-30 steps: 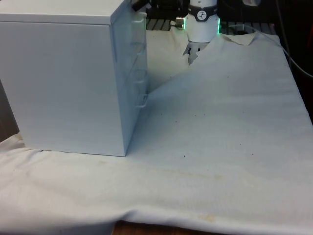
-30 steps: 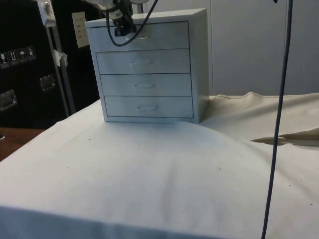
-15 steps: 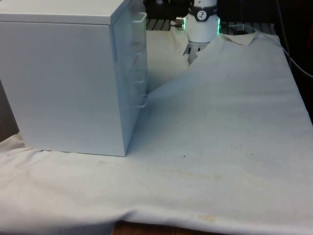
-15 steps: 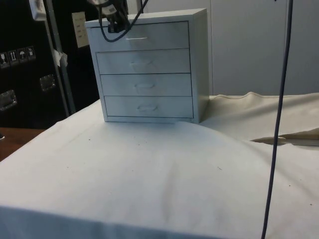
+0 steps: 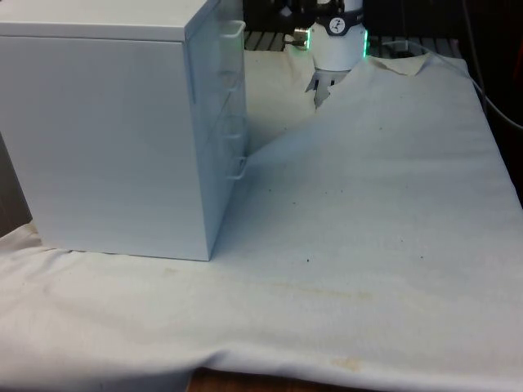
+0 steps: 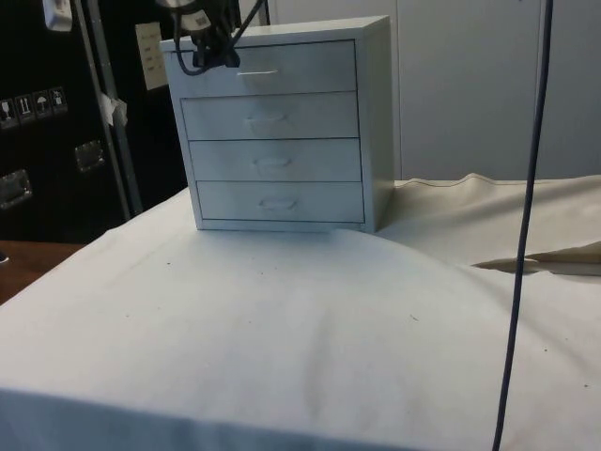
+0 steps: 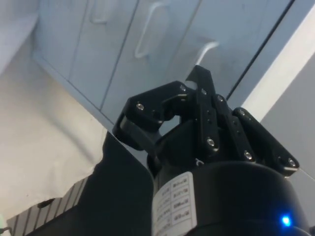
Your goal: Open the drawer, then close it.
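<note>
Standing on the white cloth [image 6: 282, 329]: a pale grey, box-shaped chest of drawers [image 6: 282, 132] with four flat drawer fronts stacked one above another, each with a thin bow-shaped handle at its middle. Seen from the front view, turned side-on, with the handles jutting from its face in a column [image 5: 237, 98].

Top drawer [image 6: 300, 68] of the chest: front lying flush with the three below it, no gap or shadow along its edges, so judged fully shut. Same for the other three.

Black two-finger gripper [image 6: 208, 58]: hanging just before the chest's face at top-drawer height, off towards the chest's outer upper corner, to one side of the top drawer's slim handle [image 6: 255, 71] and apart from it. In the wrist view [image 7: 199, 78], fingers drawn together to a single tip with no gap between them and nothing held; chest's drawer fronts and handles close behind that tip.

As to progress: no drawer pulled out at present, no grip on any handle. Fits either end of the job, with opening not yet begun or closing already finished; cannot tell which from this alone. If at the beginning, everything left to do: part the fingers, come across to the handle, pull the drawer out, push it home.
</note>
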Tool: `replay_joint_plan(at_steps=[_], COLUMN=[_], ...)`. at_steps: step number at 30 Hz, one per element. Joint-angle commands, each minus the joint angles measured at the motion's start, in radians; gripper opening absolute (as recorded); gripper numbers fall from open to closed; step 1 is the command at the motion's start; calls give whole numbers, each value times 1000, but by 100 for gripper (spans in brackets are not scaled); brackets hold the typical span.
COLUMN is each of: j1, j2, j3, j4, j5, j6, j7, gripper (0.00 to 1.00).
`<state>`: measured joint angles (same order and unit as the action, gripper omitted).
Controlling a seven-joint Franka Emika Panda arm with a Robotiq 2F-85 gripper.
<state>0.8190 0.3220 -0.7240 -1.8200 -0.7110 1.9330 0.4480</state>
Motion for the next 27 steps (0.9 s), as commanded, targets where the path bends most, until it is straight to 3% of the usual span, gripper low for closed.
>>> replay_joint_plan(at_steps=[1, 18, 23, 25, 27], j1=[-3, -4, 0, -3, -3], j2=[-3, -3, 0, -2, -2], j3=[5, 25, 22, 26, 26], j4=[0, 13, 14, 14, 15], j5=[17, 120, 120, 134, 137], j6=[8, 40, 36, 44, 45], j7=[-4, -3, 1, -4, -4], gripper=[0, 0, 26, 31, 47])
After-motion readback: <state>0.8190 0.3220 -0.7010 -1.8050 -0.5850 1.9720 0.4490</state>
